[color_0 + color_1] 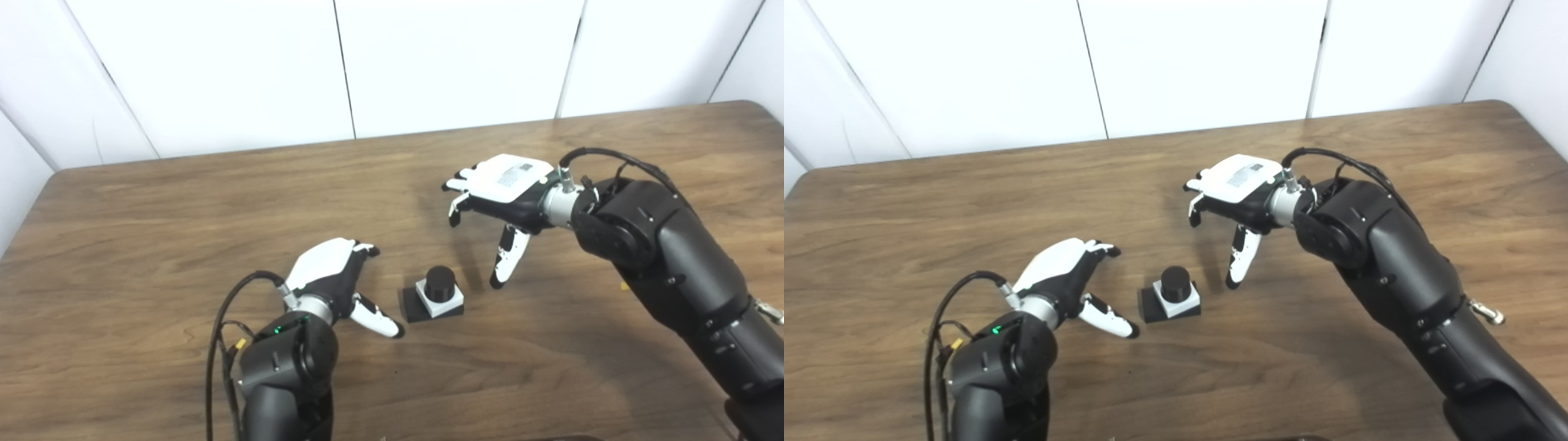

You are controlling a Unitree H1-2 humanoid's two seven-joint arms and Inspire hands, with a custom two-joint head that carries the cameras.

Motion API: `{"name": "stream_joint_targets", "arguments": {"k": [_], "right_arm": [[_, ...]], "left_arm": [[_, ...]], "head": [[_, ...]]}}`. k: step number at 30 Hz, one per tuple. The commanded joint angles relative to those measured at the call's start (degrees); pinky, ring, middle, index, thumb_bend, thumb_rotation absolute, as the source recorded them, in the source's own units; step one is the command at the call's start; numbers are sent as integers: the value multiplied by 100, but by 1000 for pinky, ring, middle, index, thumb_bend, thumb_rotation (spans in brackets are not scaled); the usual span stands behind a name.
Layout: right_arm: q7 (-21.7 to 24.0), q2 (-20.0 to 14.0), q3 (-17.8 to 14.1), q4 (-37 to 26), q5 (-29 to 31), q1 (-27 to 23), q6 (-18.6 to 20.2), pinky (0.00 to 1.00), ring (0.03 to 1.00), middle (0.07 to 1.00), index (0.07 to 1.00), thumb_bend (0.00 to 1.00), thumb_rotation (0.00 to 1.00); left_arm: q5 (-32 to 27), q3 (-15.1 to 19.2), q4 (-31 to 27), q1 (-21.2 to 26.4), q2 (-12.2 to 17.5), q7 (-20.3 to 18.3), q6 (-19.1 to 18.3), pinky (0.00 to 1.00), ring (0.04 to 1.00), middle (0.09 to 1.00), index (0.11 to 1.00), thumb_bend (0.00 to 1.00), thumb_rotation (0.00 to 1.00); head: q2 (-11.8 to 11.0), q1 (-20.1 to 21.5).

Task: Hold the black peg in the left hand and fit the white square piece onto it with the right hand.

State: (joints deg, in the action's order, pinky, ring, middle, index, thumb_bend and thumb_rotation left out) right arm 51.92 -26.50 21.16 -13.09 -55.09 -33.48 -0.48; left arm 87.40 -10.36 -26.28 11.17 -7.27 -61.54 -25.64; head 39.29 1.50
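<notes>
Black peg (440, 283) is seen standing upright on its dark base on the wooden table (184, 202), and the white square piece (440, 301) is already seated around it, lying flat on the base. The assembly rests between the two hands, touched by neither. The left hand (335, 278) is held just beside it on the left, fingers spread, thumb pointing toward the base, nothing grasped. The right hand (499, 196) is raised beyond and to the right, fingers apart and curved downward, likewise empty.

The fitting step is judged done, with the white piece sitting square on the peg and only a release or retreat left. If anything more is called for, it would be a check that the piece is fully seated. Should the peg need lifting, a pinch on the dark base by the left hand would be required, kept clear of the white piece.
</notes>
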Motion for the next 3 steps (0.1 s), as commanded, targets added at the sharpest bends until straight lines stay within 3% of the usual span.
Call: {"name": "stream_joint_targets", "arguments": {"k": [1, 3], "right_arm": [[-86, -9, -164, -66, 75, -297, 179, 1000, 1000, 982, 764, 1000, 368], [-77, -6, -200, -70, 111, -302, 236, 1000, 1000, 980, 765, 1000, 366]], "left_arm": [[-16, 112, -240, 242, 95, -60, 154, 1000, 1000, 1000, 895, 1000, 219], [-29, 214, -280, 251, 133, -125, 143, 1000, 1000, 1000, 902, 1000, 221]], "head": [[8, -1], [-2, -28]]}}
